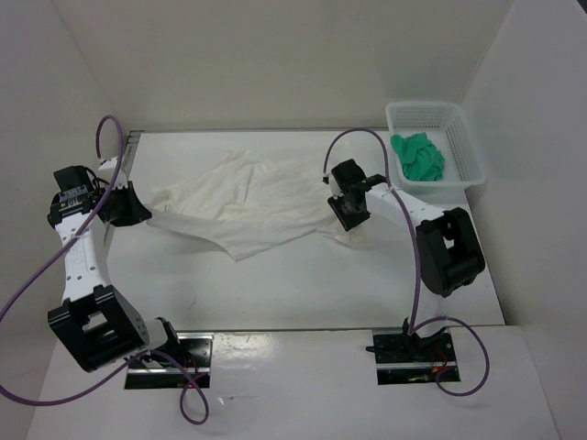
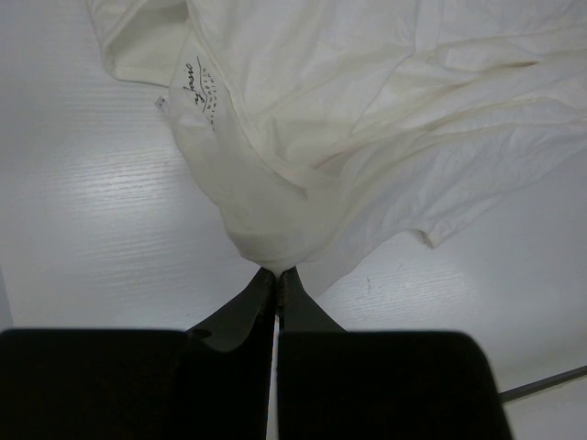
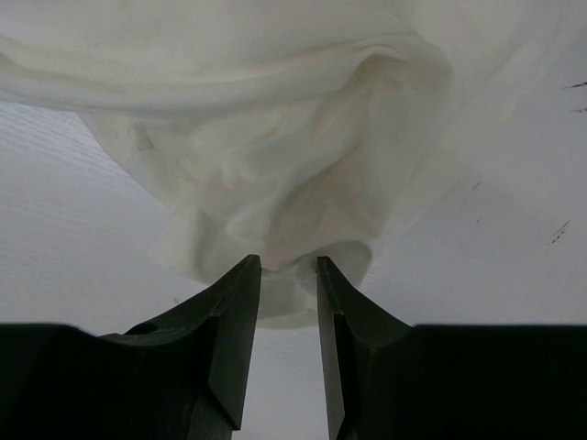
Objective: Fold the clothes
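Step in hand: ends being picked up ahead of the first fold. The white garment [image 1: 248,206] was spread crumpled across the middle of the tabletop [image 1: 303,284], strung loosely between the two arms, with no fold made in it yet.

The left fingers [image 2: 240,316] were seen closed, with a bunch of the garment's left end pinched at the tips. A printed label mark was visible on the cloth near that pinch, so the neck end is judged to be the one held.

The right fingers [image 3: 234,321] were seen apart, set astride a puckered fold at the garment's right end. Cloth lay between the tips, but no clamp on it was shown.

The green cloth [image 1: 417,156] was lying in the mesh basket [image 1: 463,137] at far right, well apart from the garment and not involved.

Next move, as judged: the right grasp is to be completed on that fold without extra layers being trapped. Both ends are then to be lifted together and drawn taut so the garment can be laid flat. The fabric is thin, so slip from a shallow pinch is to be expected.
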Motion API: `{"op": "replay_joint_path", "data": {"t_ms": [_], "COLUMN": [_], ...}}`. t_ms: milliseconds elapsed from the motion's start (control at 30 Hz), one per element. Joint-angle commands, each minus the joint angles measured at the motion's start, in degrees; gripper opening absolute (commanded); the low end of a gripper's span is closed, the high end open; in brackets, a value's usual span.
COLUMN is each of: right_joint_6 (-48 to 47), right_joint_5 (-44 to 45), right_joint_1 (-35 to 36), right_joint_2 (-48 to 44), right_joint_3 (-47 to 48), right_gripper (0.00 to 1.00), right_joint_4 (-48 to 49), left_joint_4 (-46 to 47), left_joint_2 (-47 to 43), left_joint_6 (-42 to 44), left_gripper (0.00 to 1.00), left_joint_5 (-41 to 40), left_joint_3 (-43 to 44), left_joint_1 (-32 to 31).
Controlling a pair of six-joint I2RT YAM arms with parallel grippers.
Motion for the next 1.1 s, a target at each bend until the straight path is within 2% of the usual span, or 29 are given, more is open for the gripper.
{"op": "replay_joint_path", "data": {"t_ms": [0,100,200,233,300,400,533,767,900,1067], "right_joint_6": [1.0,0.4,-0.3,-0.3,-1.4,-4.0,-8.6,-20.3,-25.3,-26.0], "right_joint_5": [-1.3,-2.7,-2.7,-2.0,-1.5,-1.0,-2.9,-4.8,-3.1,0.0], "right_joint_1": [-0.3,-0.3,-0.3,-0.3,-0.3,-0.3,-3.8,-7.0,-9.4,-16.8], "right_joint_2": [1.2,1.2,1.2,1.2,1.2,-0.6,-5.1,-17.2,-18.4,-13.4], "right_joint_3": [-0.5,0.1,0.1,0.1,-0.4,-1.9,-2.6,-5.0,-8.2,-9.3], "right_gripper": [0.39,0.37,0.23,0.1,0.01,0.0,0.0,0.0,0.01,0.11], "right_joint_4": [-1.0,-1.0,-1.0,-1.0,-1.0,-1.0,-4.8,-14.0,-14.5,-6.5], "left_joint_4": [0.8,0.8,0.8,0.8,0.8,0.8,0.8,0.3,0.3,0.3], "left_joint_2": [-1.0,-1.0,-1.0,-1.0,-1.0,-1.0,-1.0,-1.0,-1.0,-1.0], "left_joint_6": [0.5,0.5,0.5,0.5,0.5,0.5,0.5,0.5,0.5,0.5], "left_gripper": [0.0,0.0,0.0,0.0,0.0,0.0,0.0,0.0,0.0,0.0], "left_joint_5": [1.3,1.3,1.3,1.3,1.3,1.8,1.8,1.8,1.8,1.8], "left_joint_3": [-0.8,-0.8,-0.8,-0.8,-0.8,-0.8,-0.8,-0.8,-0.8,-0.8], "left_joint_1": [-0.2,-0.2,-0.2,-0.2,-0.2,-0.2,-0.2,-0.2,-0.2,-0.2]}}
